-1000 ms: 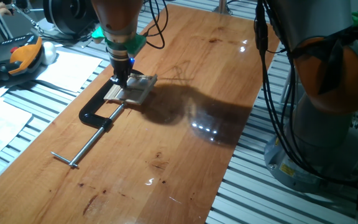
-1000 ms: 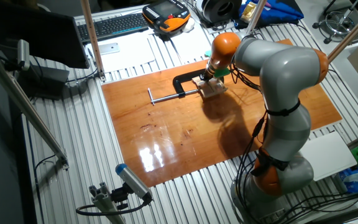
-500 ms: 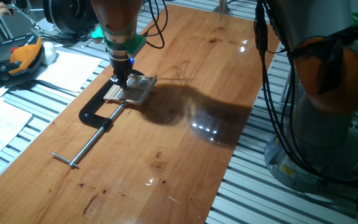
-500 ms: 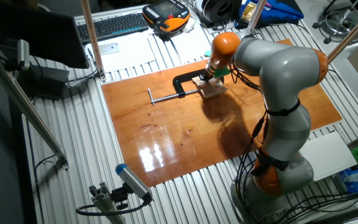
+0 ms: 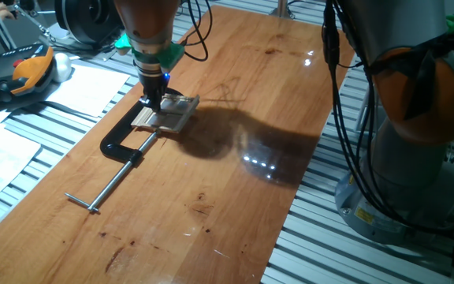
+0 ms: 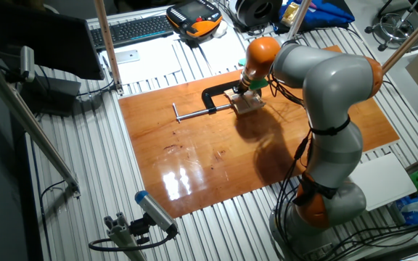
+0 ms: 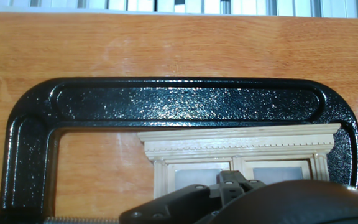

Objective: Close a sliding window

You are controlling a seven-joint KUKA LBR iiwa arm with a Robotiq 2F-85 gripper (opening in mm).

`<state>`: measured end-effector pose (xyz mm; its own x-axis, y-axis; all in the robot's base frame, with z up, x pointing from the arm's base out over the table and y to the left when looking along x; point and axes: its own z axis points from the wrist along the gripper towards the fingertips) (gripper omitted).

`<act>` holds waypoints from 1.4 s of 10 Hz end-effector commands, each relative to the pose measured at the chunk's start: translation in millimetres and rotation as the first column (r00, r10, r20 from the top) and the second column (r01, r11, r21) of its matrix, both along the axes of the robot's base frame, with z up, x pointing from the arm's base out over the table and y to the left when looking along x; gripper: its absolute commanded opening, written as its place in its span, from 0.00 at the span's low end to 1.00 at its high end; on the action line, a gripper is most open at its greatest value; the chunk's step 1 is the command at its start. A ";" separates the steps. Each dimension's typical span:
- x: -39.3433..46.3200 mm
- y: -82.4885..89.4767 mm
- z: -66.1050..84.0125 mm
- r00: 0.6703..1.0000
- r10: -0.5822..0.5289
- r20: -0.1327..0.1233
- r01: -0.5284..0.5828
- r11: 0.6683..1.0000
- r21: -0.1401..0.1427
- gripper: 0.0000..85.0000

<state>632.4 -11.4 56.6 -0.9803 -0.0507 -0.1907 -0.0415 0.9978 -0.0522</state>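
Window point(image 5: 166, 115) lies flat on the wooden table point(image 5: 235, 181), inside the jaw opening of the black clamp point(image 5: 124, 144); in the hand view the clamp's back runs just beyond the window's moulded top point(image 7: 238, 138), 2 panes visible below it; gripper point(image 5: 154, 102) stands vertical with its tip down on the window's left part; fingers closed, with nothing between them

Wooden tabletop point(image 5: 235, 189), reddish-brown, glossy, set on a slatted aluminium bench point(image 5: 321, 237). Lying on it: sliding window point(image 5: 168, 113), flat; black C-clamp point(image 5: 124, 142) around it.
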 end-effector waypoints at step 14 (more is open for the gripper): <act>-2.3 -8.2 -3.7 1.000 0.007 -0.005 -0.007 1.000 0.006 0.00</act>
